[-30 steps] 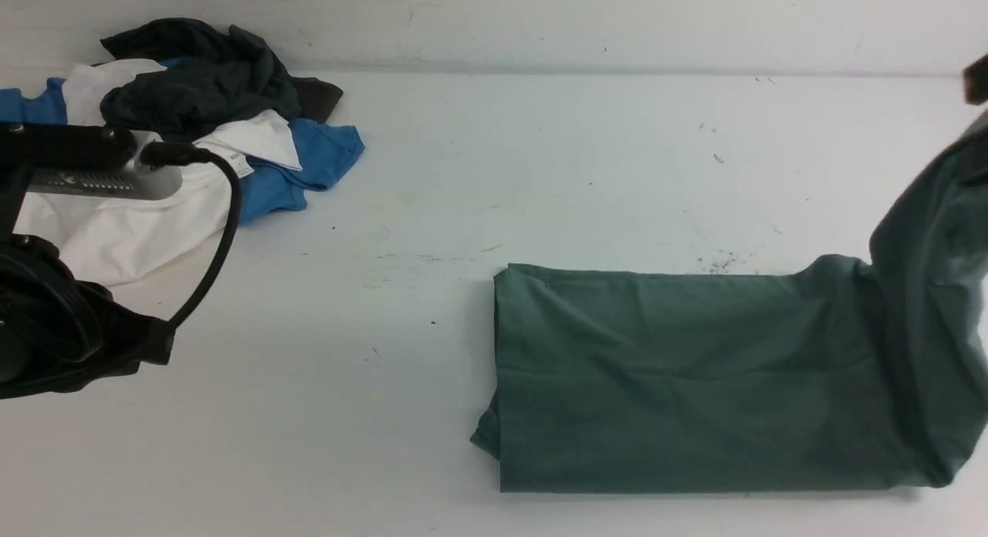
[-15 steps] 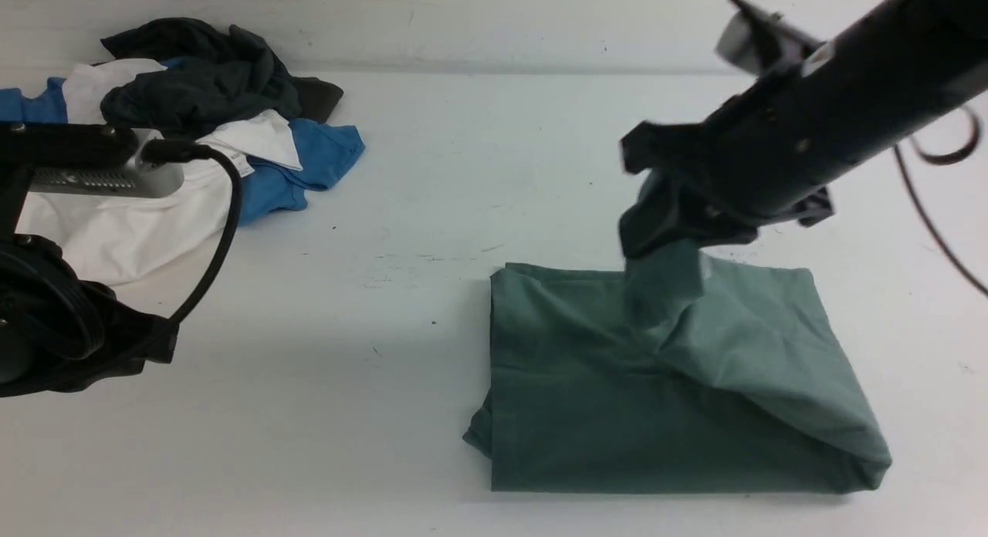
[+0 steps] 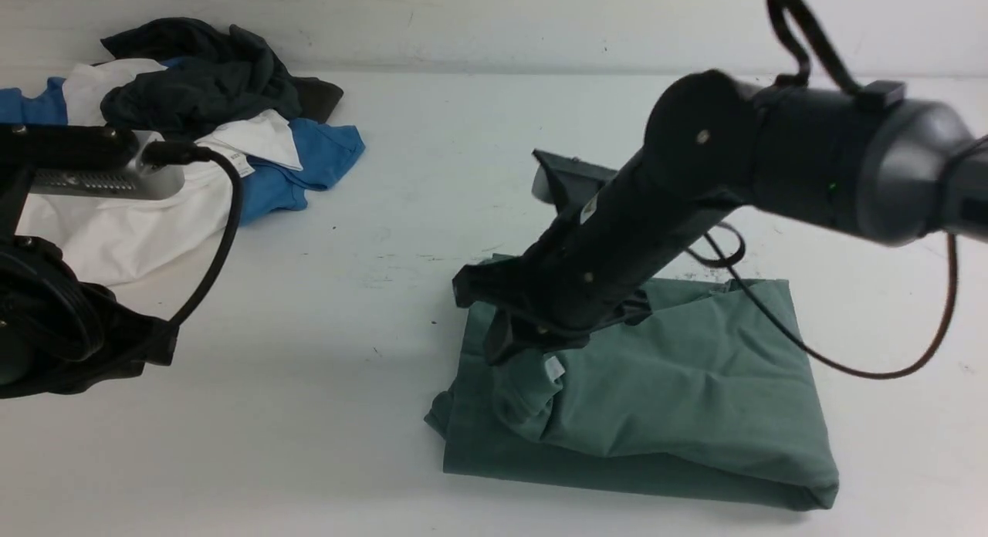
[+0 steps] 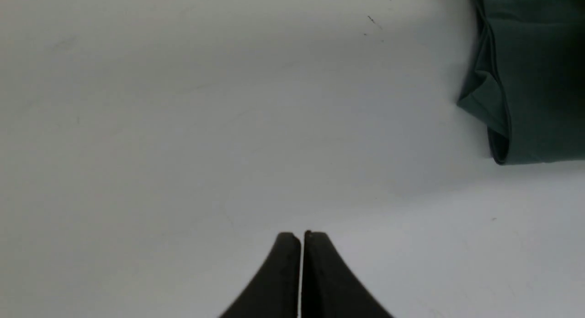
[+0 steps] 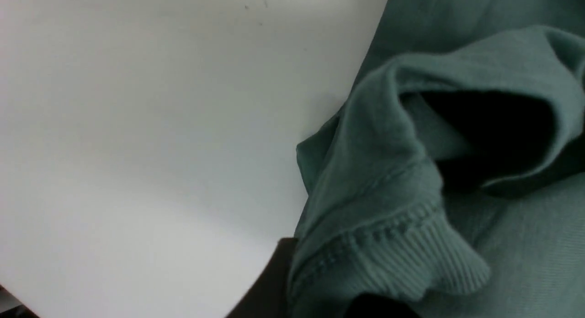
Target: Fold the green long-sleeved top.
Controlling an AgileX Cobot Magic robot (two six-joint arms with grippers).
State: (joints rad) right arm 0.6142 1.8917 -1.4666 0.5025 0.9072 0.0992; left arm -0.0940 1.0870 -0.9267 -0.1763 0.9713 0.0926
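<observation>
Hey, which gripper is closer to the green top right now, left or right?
Right. The right gripper is just above the green long-sleeved top, its ribbed edge draped over the fingers. The left gripper, shut, hovers over bare table, well off the top's left edge.

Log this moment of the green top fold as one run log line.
step: folding green top | right gripper: ribbed edge over jaws, at top's left end | left gripper: shut, empty, over bare table | clothes pile: far left

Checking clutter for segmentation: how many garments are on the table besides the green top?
4 visible, all piled at the far left: white shirt, blue one, dark grey-black one, dark brown piece. More may be buried.
</observation>
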